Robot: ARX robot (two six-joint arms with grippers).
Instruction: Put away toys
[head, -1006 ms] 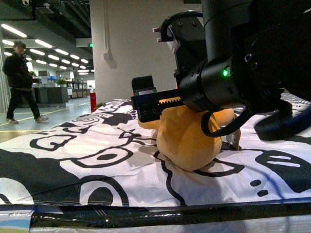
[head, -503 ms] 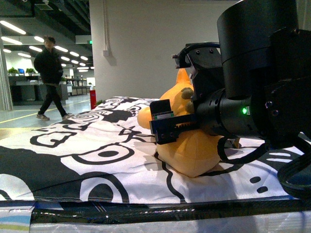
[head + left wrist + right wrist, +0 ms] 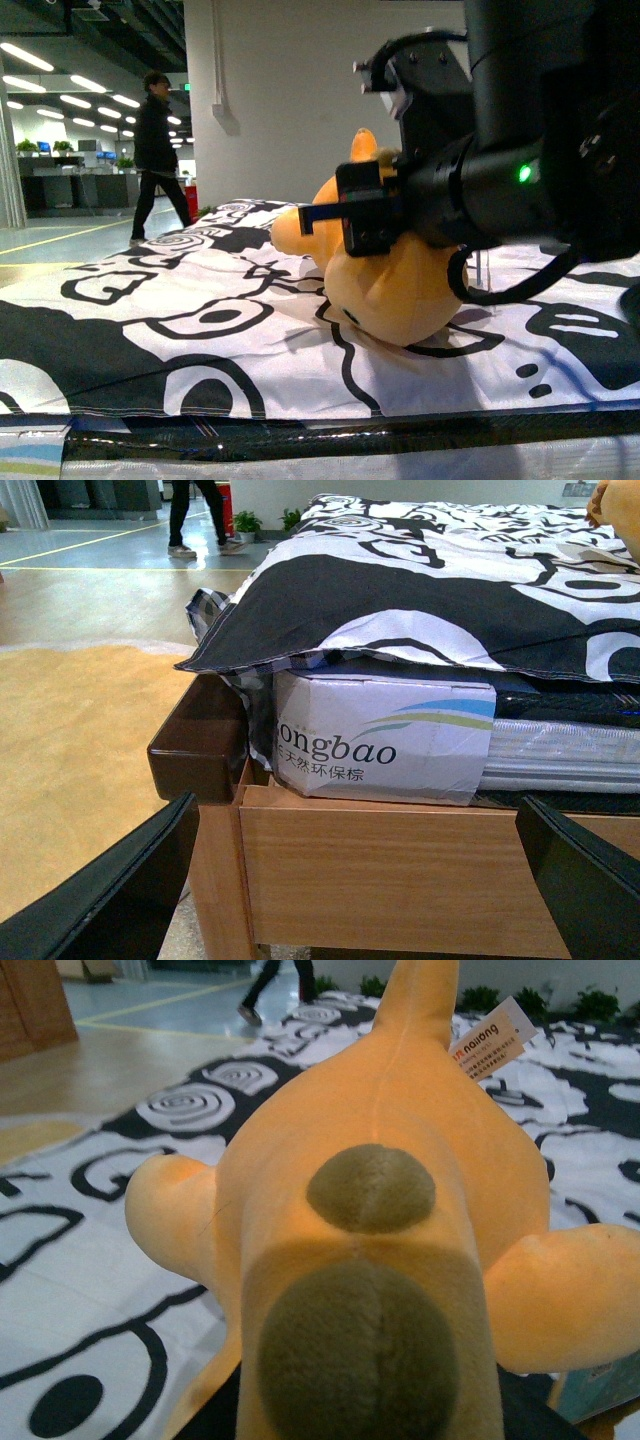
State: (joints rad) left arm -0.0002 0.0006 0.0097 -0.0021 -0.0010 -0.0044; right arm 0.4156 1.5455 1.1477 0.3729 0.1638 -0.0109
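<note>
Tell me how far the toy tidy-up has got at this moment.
Nothing looks put away: the soft orange-yellow plush animal lies on the black-and-white patterned bedsheet. In hand: the right gripper is close against it, though whether its jaws have closed is not visible. The left gripper hangs open facing the wooden bed frame. Left: lifting the toy and stowing it; no container shows.

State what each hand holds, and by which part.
Left hand: open, nothing. Right hand sits against the body of the plush toy, fingers hidden; a hold cannot be confirmed.
</note>
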